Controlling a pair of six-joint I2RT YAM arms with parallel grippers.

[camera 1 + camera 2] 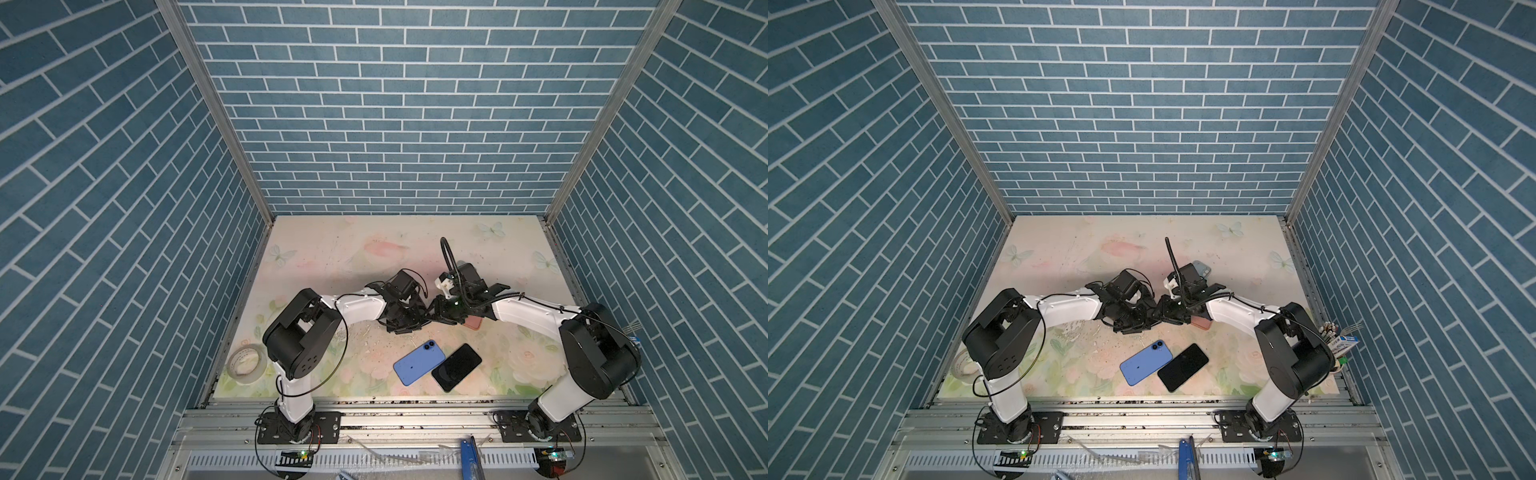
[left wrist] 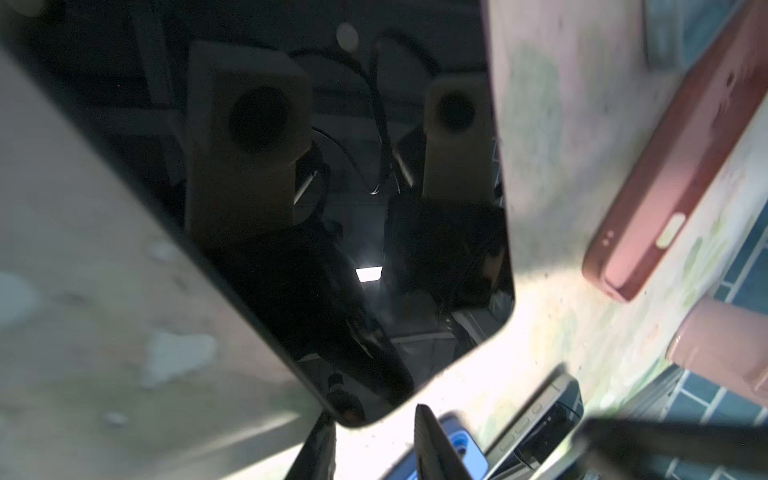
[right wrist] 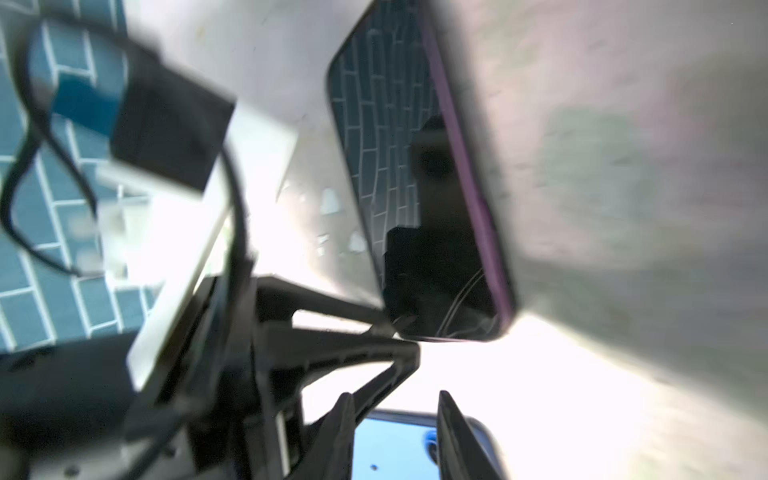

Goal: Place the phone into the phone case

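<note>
Your two grippers meet tip to tip over the middle of the table (image 1: pixel 332 249). The purple-rimmed phone (image 3: pixel 415 187) sits beneath them, screen up. Both top views hide it, and only the wrist cameras show it. Your left gripper (image 2: pixel 370 411) has its fingers partly spread, with one corner of that phone between them. You cannot tell from these views whether they are pinching that corner. Your right gripper (image 3: pixel 395 395) has its fingers spread with nothing between them, and through the gap you look down on the blue phone (image 1: pixel 419 362). That blue phone lies back up near the middle of the table's front edge. A black phone (image 1: pixel 456 368) lies screen up just beside it, on the side toward the table's right edge. The pink case (image 2: pixel 673 166) lies flat near one long side of the purple-rimmed phone, with bare table between them. In both top views it pokes out from under your right arm.
</note>
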